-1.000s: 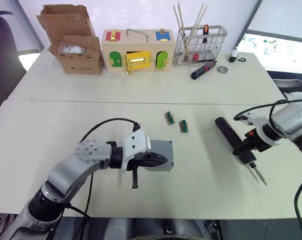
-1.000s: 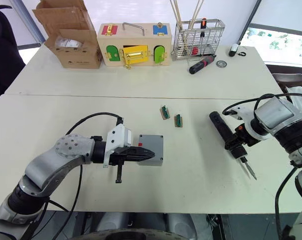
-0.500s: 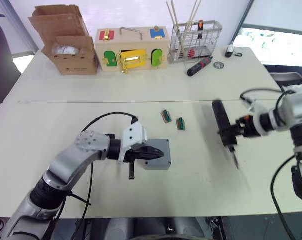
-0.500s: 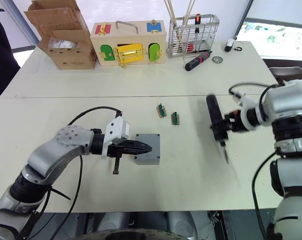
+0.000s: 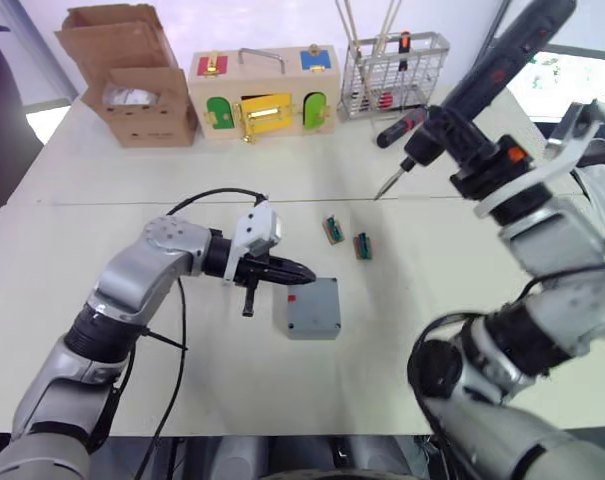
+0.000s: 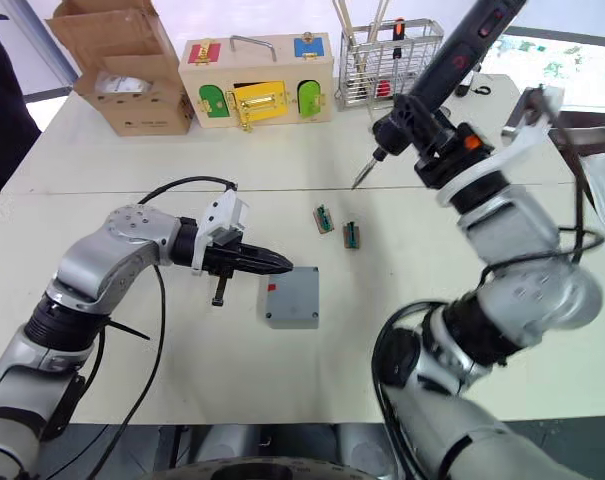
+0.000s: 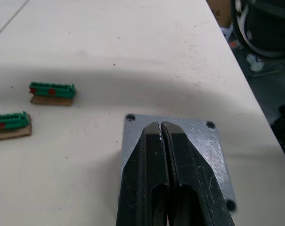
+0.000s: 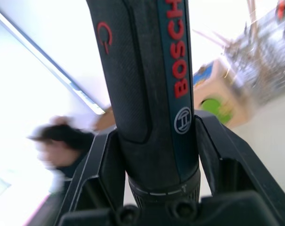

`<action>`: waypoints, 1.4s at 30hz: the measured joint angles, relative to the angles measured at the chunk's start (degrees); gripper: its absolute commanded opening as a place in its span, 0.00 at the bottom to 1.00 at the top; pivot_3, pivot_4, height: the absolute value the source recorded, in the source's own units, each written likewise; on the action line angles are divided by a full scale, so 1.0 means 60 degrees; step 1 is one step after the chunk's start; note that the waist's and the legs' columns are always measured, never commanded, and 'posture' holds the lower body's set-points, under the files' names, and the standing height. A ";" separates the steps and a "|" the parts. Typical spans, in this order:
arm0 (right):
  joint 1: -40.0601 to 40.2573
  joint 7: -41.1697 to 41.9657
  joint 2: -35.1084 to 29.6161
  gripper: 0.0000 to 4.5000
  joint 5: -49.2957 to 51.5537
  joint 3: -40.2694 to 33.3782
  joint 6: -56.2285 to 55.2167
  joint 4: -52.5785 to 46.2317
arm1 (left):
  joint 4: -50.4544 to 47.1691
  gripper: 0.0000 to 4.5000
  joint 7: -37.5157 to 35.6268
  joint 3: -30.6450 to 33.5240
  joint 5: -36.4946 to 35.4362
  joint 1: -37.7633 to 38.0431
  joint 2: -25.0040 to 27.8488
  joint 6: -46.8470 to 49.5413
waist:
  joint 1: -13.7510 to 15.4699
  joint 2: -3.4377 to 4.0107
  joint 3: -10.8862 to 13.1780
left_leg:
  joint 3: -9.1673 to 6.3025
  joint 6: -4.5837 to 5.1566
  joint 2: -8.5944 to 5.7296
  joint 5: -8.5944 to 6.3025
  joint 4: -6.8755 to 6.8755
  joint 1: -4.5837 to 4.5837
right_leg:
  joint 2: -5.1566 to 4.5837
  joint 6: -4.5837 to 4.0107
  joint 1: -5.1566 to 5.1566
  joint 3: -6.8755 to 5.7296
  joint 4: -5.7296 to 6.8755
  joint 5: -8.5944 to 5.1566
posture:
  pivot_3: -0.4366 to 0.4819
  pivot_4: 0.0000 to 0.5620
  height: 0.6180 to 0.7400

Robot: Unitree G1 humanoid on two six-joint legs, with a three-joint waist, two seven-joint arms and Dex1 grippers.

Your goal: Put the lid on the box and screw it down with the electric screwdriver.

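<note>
The grey box [image 5: 312, 334] sits mid-table with the flat grey lid [image 7: 203, 141] on top; the lid's corner screw holes show, and a small red mark sits at one corner. My left gripper [image 5: 304, 272] is shut and empty, its tips over the lid's far edge. I cannot tell whether they touch it. My right gripper [image 5: 482, 160] is raised high above the table's right side, shut on the black electric screwdriver [image 5: 487, 75]. Its thin bit [image 5: 390, 183] points down and to the left, well away from the box. The right wrist view shows the screwdriver [image 8: 151, 94] clamped between the fingers.
Two small green connector blocks [image 5: 334, 228] [image 5: 363, 246] lie just beyond the box. Along the far edge stand a cardboard carton [image 5: 147, 85], a wooden box with coloured doors [image 5: 262, 95] and a wire basket [image 5: 394, 75]. A hand screwdriver [image 5: 402, 125] lies beside the basket.
My right arm has swung the electric screwdriver up from low over the table to high in the air. My left gripper has drawn back towards the lid's edge. The camera view has barely shifted.
</note>
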 measured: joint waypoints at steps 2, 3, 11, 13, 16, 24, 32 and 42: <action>0.1073 0.0040 -0.0371 0.43 -0.0307 0.1405 -0.1016 -0.0480 | 0.0000 0.00 -0.0134 -0.0066 0.0005 -0.0019 0.0036 0.0081 | -0.0045 0.0000 0.0000 | 0.0007 -0.0002 0.0000 0.0002 0.0004 0.0002 | 0.0001 0.0000 0.0000 0.0001 -0.0005 0.0000 | 0.48 0.27 1.00; 0.1580 0.0204 -0.0552 0.43 -0.0300 0.2013 -0.1332 -0.0668 | -0.0008 0.00 -0.0203 -0.0085 0.0018 -0.0020 0.0074 0.0089 | -0.0069 0.0000 0.0000 | 0.0006 -0.0004 0.0006 0.0003 0.0003 0.0004 | 0.0001 0.0000 0.0000 0.0000 -0.0009 -0.0001 | 0.48 0.27 1.00; 0.3659 0.0560 -0.1360 0.43 -0.0039 0.4250 -0.2544 -0.1272 | -0.0124 0.00 0.0180 -0.0518 0.0961 0.0571 0.0135 -0.0534 | -0.0258 -0.0001 0.0000 | -0.0013 -0.0004 0.0022 0.0007 0.0002 0.0011 | 0.0014 -0.0002 0.0001 0.0001 -0.0020 -0.0002 | 0.48 0.27 1.00; 0.3846 0.0580 -0.1649 0.43 -0.0060 0.4662 -0.2832 -0.1277 | -0.0187 0.00 0.0265 -0.0586 0.1318 0.0613 0.0161 -0.0989 | -0.0243 -0.0002 -0.0001 | -0.0015 -0.0002 0.0023 0.0006 0.0001 0.0021 | 0.0015 -0.0002 0.0011 -0.0001 -0.0020 -0.0002 | 0.48 0.27 1.00; 0.4190 0.0610 -0.1822 0.43 -0.0057 0.5188 -0.3143 -0.1263 | -0.0401 0.00 0.0439 -0.0644 0.1654 0.0747 0.0213 -0.1424 | -0.0234 -0.0006 -0.0004 | -0.0019 0.0005 0.0023 0.0002 0.0002 0.0026 | 0.0014 -0.0002 0.0028 -0.0001 -0.0029 -0.0002 | 0.48 0.27 1.00; 0.4184 0.0399 -0.2073 0.43 -0.0082 0.5522 -0.3808 -0.0870 | -0.0710 0.00 0.0784 -0.0627 0.1682 0.1044 0.0208 -0.1382 | -0.0225 -0.0010 -0.0007 | -0.0050 0.0021 0.0025 -0.0007 -0.0004 0.0082 | 0.0021 -0.0002 0.0125 -0.0021 -0.0093 -0.0002 | 0.48 0.27 1.00; 0.4504 0.0434 -0.2419 0.43 -0.0101 0.5775 -0.4531 -0.0415 | -0.0730 0.00 0.0778 -0.0638 0.1682 0.1062 0.0230 -0.1322 | -0.0210 -0.0010 -0.0007 | -0.0056 0.0030 0.0025 -0.0013 -0.0013 0.0131 | 0.0021 -0.0002 0.0180 -0.0027 -0.0112 -0.0002 | 0.48 0.27 1.00; 0.4907 0.0447 -0.2666 0.43 -0.0257 0.5855 -0.5302 -0.0112 | -0.0702 0.00 0.0752 -0.0649 0.1691 0.1034 0.0230 -0.1329 | -0.0206 -0.0010 -0.0007 | -0.0056 0.0031 0.0025 -0.0013 -0.0014 0.0136 | 0.0021 -0.0002 0.0189 -0.0027 -0.0115 -0.0002 | 0.48 0.27 1.00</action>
